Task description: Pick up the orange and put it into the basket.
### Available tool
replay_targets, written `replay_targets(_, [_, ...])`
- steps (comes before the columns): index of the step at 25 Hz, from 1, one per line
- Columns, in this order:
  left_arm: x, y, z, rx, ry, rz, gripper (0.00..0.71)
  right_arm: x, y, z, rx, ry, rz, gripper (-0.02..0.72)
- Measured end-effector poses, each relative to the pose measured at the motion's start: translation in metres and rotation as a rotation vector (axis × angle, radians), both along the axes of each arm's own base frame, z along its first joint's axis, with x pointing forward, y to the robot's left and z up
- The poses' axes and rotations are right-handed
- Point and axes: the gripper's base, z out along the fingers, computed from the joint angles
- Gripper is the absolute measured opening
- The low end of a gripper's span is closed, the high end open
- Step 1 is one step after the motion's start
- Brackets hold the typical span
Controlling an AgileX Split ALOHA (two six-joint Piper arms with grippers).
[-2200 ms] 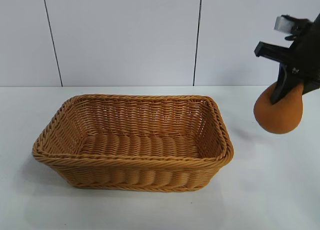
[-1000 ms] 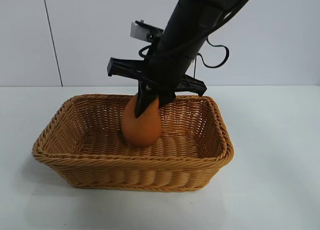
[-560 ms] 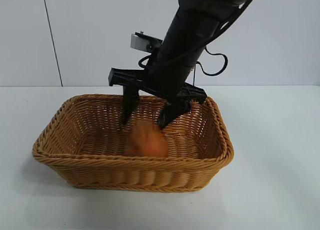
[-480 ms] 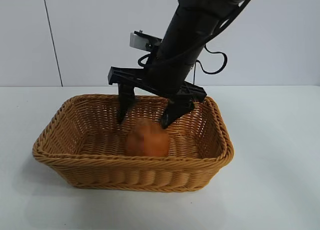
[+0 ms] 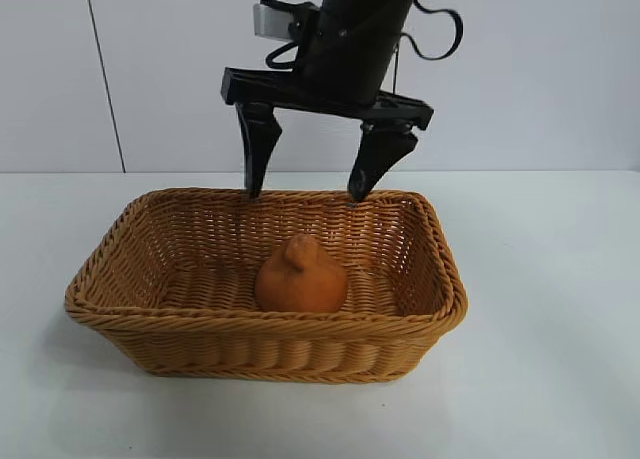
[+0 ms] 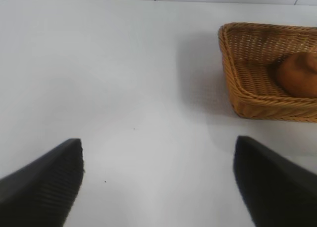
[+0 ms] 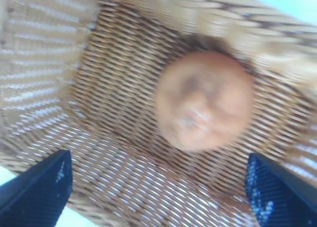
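Observation:
The orange (image 5: 300,276) sits on the floor of the wicker basket (image 5: 150,324), knob up, near the middle. It also shows in the right wrist view (image 7: 203,101) and in the left wrist view (image 6: 298,74). My right gripper (image 5: 303,193) hangs open and empty above the basket's back rim, clear of the fruit; its fingertips (image 7: 42,187) frame the basket floor (image 7: 124,172). My left gripper (image 6: 158,182) is open and empty over bare table, off to the side of the basket (image 6: 247,93).
The white table (image 5: 540,359) surrounds the basket on all sides. A white panelled wall (image 5: 180,69) stands behind.
The right gripper carried the orange over the basket, opened and let it drop. The orange settled on the basket floor and the gripper rose above the rim.

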Motion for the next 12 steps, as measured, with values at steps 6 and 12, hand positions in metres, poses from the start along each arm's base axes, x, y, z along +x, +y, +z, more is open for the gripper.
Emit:
replay_targets(6, [0.000, 0.000, 0.000, 0.000, 0.000, 0.000, 0.588, 0.034, -0.066, 0.000, -0.025, -0.005, -0.149, 0.652])
replay_targets(12, [0.000, 0.000, 0.000, 0.000, 0.000, 0.000, 0.588, 0.062, -0.154, 0.000, -0.043, -0.006, -0.330, 0.652])
